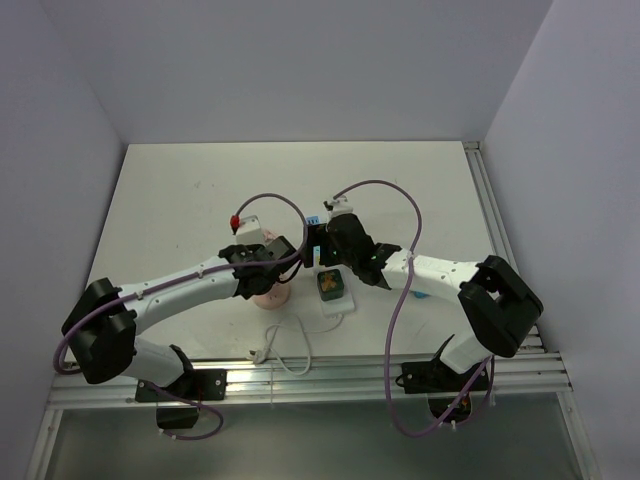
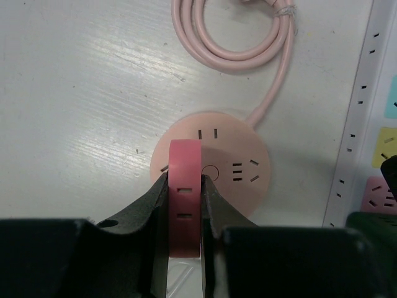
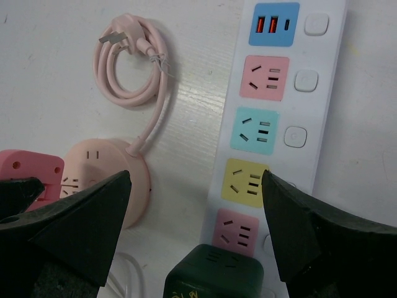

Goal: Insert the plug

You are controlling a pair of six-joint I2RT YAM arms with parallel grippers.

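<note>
The red-pink plug sits clamped between the left gripper's 2 fingers, over the round pink socket hub. The right gripper hangs spread wide above the white power strip, near a dark green cube adapter.

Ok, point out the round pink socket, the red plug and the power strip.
round pink socket (image 2: 245,149), left wrist view, top face.
red plug (image 2: 185,200), left wrist view, slotted face.
power strip (image 3: 300,108), right wrist view, white casing.

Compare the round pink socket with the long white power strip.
The round socket is a pink disc; the power strip is a long white bar. The socket's outlets are plain pink; the strip's sit in blue, pink, teal and yellow panels. Both lie flat with several outlets.
</note>
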